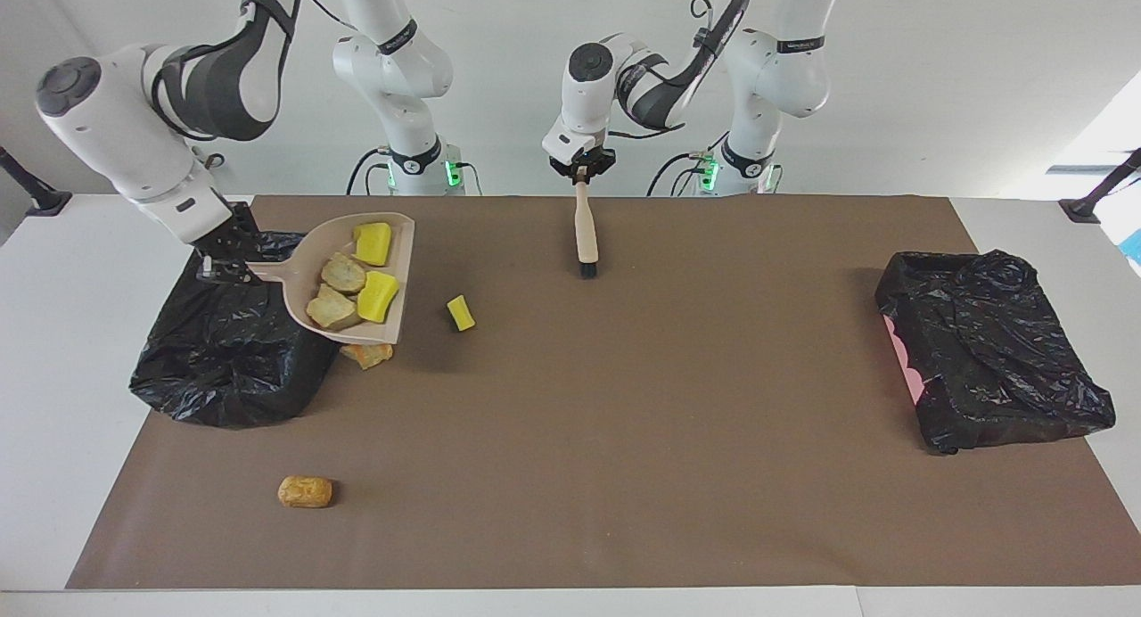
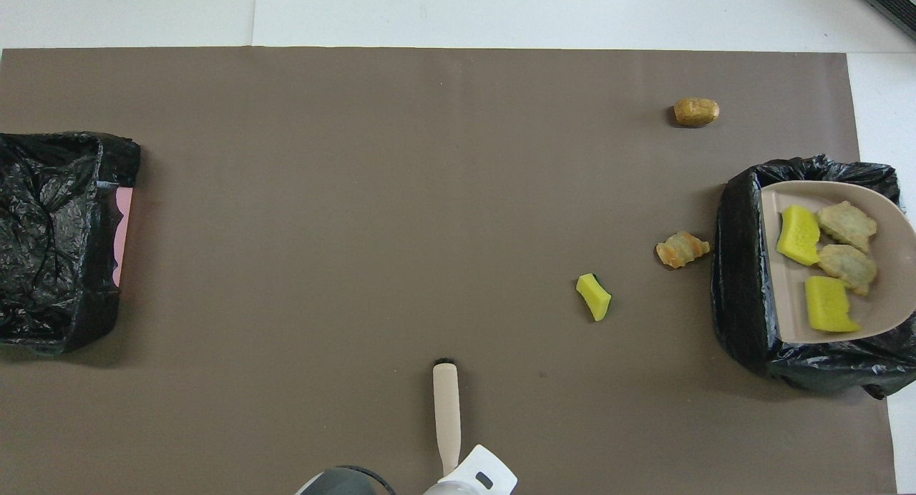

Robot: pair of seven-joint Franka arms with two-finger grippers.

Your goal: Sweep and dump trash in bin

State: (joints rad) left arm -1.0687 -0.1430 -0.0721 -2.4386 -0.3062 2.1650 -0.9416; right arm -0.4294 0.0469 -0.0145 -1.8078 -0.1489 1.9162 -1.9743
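Note:
My right gripper (image 1: 217,267) is shut on the handle of the beige dustpan (image 1: 392,269) and holds it over the black-bagged bin (image 1: 223,367) at the right arm's end. The pan (image 2: 887,295) carries two yellow chunks (image 1: 373,243) (image 1: 378,297) and two tan lumps (image 1: 343,273) (image 1: 332,311). On the mat lie a yellow chunk (image 1: 461,313) (image 2: 594,297), an orange lump (image 1: 367,355) (image 2: 682,249) beside the bin, and a tan lump (image 1: 305,491) (image 2: 695,111) farther out. My left gripper (image 1: 581,168) (image 2: 458,473) is shut on a beige brush (image 1: 586,229) (image 2: 446,409), its black end pointing away from the robots.
A second black-bagged bin (image 1: 989,349) (image 2: 57,237) with a pink side stands at the left arm's end. A brown mat (image 1: 677,439) covers the white table. The right gripper is out of the overhead view.

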